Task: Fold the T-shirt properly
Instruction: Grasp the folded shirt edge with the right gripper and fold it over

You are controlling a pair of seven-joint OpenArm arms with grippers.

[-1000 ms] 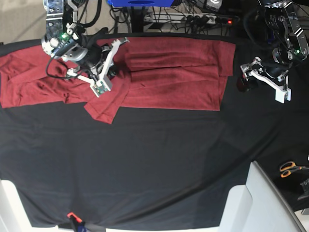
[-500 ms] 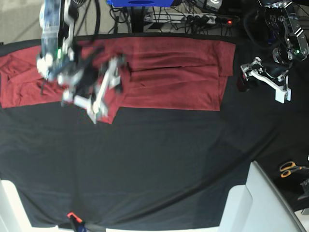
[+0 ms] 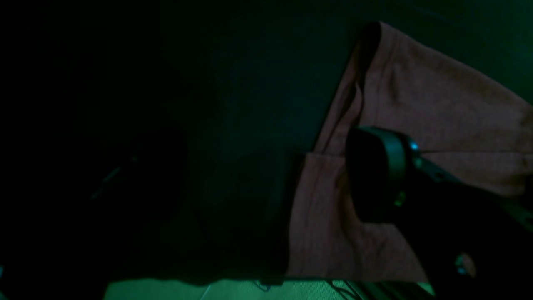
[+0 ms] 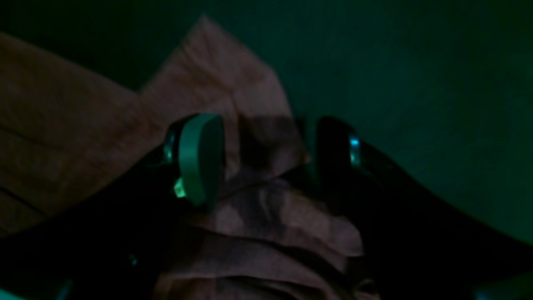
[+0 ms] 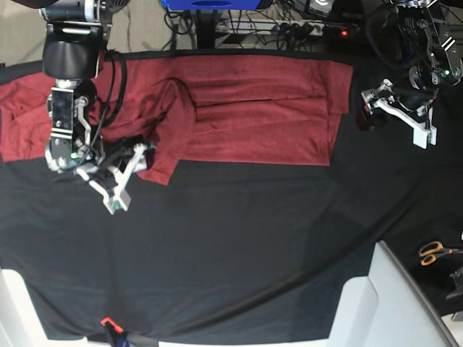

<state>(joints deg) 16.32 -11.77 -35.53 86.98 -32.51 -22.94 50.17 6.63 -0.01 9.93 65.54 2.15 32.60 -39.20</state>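
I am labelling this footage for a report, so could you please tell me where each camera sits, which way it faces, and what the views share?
Base: overhead, looking down on the black cloth, the T-shirt and both arms.
Left wrist: on the left arm, looking past one finger of the left gripper at the shirt's edge.
Right wrist: on the right arm, looking between the open jaws of the right gripper at bunched shirt fabric.
Shared: all three show the T-shirt on the black cloth.

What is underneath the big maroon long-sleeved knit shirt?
The maroon knit shirt lies on a black cloth sheet that spreads out past it toward the camera and to the sides. Whatever sits beneath the sheet, or directly under the shirt's folded layers, is covered.
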